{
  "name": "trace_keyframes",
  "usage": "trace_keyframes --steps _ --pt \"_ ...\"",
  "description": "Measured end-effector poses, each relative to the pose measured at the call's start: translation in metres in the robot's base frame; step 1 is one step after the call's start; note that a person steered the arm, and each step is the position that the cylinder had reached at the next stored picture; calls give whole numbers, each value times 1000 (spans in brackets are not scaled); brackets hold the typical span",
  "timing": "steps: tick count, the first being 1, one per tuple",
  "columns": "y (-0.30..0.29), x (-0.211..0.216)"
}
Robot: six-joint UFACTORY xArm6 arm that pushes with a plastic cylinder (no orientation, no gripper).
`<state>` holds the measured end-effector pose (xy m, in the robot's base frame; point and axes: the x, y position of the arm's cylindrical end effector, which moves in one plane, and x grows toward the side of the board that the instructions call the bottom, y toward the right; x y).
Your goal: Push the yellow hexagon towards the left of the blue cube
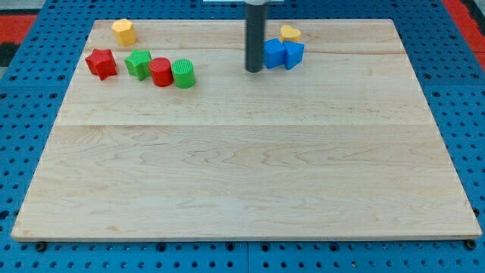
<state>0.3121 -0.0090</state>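
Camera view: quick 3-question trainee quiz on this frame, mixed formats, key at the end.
1. True or false: my tip touches the yellow hexagon.
2. Which block is nearest my tip? A) red star B) blue cube C) green cylinder
3. Fill in: the yellow heart sits toward the view's ___ from the two blue blocks.

Key
1. False: the hexagon lies far off at the view's top left, apart from the tip.
2. B: the tip stands just at the cube's left side in the view.
3. top
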Motion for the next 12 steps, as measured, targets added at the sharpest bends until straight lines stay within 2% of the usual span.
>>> trace_keyframes --steps 1,2,3,4,5,6,7,8,9,10,11,12 --pt "-30 -50" --pt "-95 -64" --pt "-155 -53" --pt "-191 -30" --pt "-227 -56" --pt "-279 -56" --pt "-269 -65" --pt "-211 -72" --pt "-247 -92" --pt "-234 -115" --pt "-135 -95" --pt "-90 -40"
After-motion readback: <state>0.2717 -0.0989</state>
